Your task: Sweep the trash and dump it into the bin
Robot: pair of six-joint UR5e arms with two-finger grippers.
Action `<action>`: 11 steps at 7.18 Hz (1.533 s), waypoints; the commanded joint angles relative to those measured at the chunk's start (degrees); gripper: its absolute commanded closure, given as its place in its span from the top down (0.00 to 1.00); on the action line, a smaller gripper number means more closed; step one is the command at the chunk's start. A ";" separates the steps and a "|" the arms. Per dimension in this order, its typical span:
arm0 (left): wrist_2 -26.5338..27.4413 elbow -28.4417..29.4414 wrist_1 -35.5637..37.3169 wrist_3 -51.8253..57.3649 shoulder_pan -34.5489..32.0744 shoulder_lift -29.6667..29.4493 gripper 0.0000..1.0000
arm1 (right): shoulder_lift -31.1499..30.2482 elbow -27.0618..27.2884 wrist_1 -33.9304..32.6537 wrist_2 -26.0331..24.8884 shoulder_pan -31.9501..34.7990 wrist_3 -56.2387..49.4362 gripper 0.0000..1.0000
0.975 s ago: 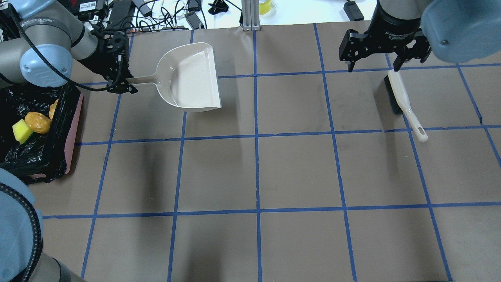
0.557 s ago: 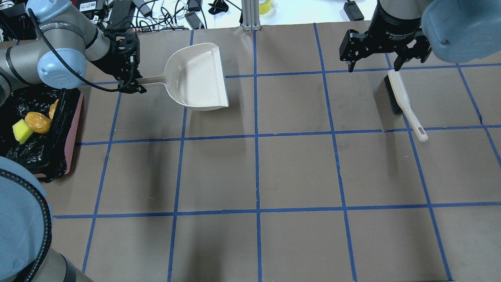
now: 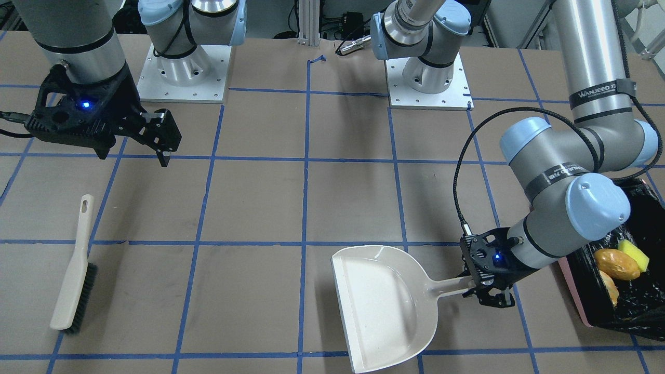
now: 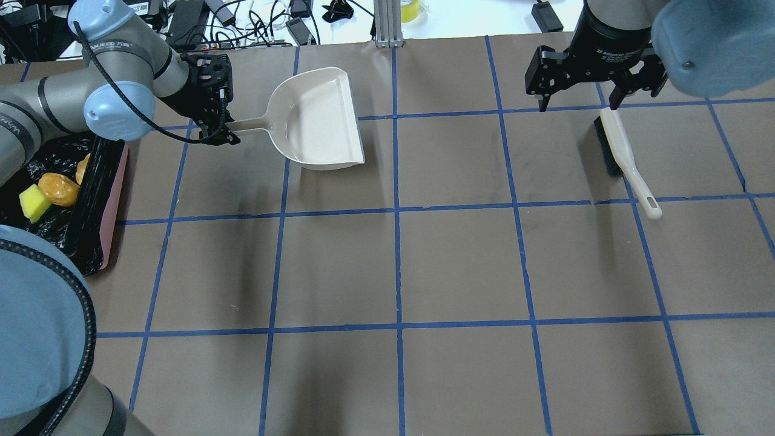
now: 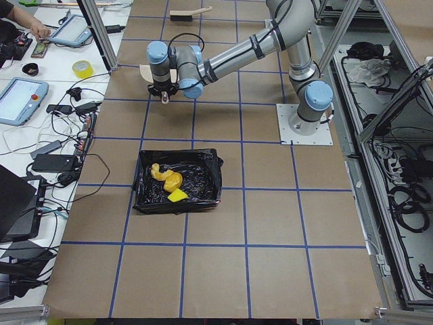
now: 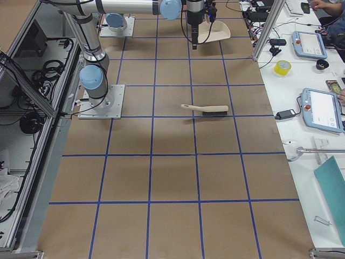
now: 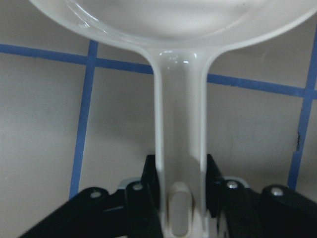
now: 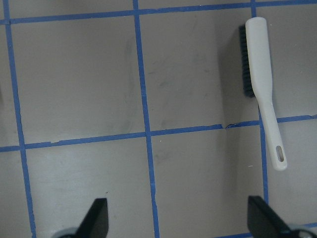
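One trash piece [image 4: 83,169] seems half-hidden.

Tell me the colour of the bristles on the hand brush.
Black, on the cream plastic hand brush; shows best in the exterior front-facing view.

Overhead, front, sides, wrists; shared table [image 4: 460,260]

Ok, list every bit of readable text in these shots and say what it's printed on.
"WANJEED": on the black band around the left arm.
"2F Adaptive", the rest unclear: on the black collar at the left arm's wrist.
White label among the cables beyond the table: too small to read.
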 commanded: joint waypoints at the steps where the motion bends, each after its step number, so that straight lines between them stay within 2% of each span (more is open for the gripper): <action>1: 0.06 0.26 2.48 -0.93 -0.57 -1.96 0.00 | 0.00 0.00 0.00 0.00 0.00 0.00 1.00; 2: 0.32 0.00 3.10 0.11 -0.66 -2.84 0.00 | 0.00 0.00 0.00 0.09 0.00 0.00 1.00; 4: 4.79 1.74 2.93 5.02 -0.58 -2.50 0.00 | 0.00 0.00 0.00 0.00 0.00 0.00 1.00; 6: 11.10 1.05 2.49 11.16 -0.32 -2.06 0.00 | 0.00 0.00 0.00 0.09 0.00 -0.44 1.00; 7: 11.31 0.09 2.58 15.28 -0.31 -2.14 0.00 | -0.52 0.00 0.00 0.70 -0.09 -0.96 1.00; 11: 11.40 -0.36 3.11 17.78 0.56 -2.05 0.00 | -4.30 0.00 0.09 1.14 0.00 -0.80 1.00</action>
